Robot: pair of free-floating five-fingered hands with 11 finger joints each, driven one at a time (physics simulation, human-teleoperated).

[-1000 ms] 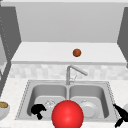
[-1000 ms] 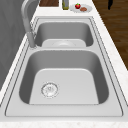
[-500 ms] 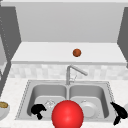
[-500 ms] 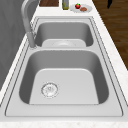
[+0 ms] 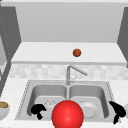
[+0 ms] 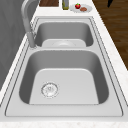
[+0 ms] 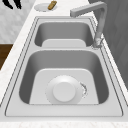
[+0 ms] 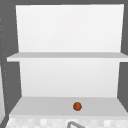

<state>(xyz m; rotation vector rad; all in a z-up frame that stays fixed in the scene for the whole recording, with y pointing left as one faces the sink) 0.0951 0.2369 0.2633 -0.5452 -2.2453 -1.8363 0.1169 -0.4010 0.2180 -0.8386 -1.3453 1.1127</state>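
A big red ball (image 5: 67, 115) shows in the front view at the sink's front edge, between my two hands and touching neither. My left hand (image 5: 38, 110) hovers over the left basin's front, fingers relaxed and hanging down, holding nothing. It also shows at the top left of the right side view as a hand (image 7: 13, 3) near a small plate with a bread piece (image 7: 45, 6). My right hand (image 5: 117, 111) hangs past the sink's right rim, fingers loose and empty. A small orange ball (image 5: 77, 52) rests on the shelf (image 8: 45, 106) above.
The double sink (image 5: 27, 95) has a faucet (image 5: 72, 71) at its back. A white plate (image 7: 64, 91) lies upside down in the right basin. A plate with a bread piece stands on the left counter. A plate with a red fruit (image 6: 80, 7) and a bottle (image 6: 65, 3) stand on the right counter.
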